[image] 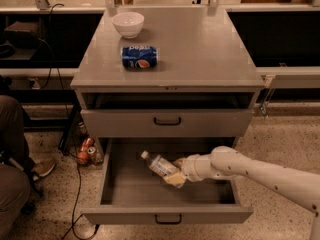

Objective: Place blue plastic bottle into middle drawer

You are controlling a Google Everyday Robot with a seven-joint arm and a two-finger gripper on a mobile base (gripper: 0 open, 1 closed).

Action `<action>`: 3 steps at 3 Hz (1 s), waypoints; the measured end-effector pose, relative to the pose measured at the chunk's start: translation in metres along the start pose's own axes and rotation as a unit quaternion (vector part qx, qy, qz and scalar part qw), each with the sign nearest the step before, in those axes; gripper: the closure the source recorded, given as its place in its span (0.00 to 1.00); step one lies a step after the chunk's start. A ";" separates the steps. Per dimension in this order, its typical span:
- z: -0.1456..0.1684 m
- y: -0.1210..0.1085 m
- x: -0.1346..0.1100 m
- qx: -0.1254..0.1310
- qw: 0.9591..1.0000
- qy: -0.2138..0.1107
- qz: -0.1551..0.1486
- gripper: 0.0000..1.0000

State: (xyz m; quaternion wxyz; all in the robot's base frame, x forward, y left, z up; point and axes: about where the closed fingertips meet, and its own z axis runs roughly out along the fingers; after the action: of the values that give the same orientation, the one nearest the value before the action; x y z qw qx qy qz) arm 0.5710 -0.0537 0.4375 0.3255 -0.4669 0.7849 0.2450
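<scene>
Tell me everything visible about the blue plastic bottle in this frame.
The blue plastic bottle is clear plastic with a white cap and a pale label. It sits tilted inside the open middle drawer, with its cap pointing up and to the left. Its base end is clamped in the end effector, which reaches in from the right. Whether it touches the drawer floor cannot be told.

I get warm overhead light: the cabinet top [200, 44] glows palest, the slot beneath it is black, and my gripper [175, 177], lower centre inside the middle drawer [200, 215], clasps the blue plastic bottle [158, 164] above soft shadow.
</scene>
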 end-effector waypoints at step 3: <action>0.052 -0.027 -0.018 -0.012 0.999 -0.034 -0.009 0.20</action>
State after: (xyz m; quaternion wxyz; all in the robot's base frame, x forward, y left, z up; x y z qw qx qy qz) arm 0.6165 -0.0191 0.4138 0.3485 -0.4690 0.7663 0.2672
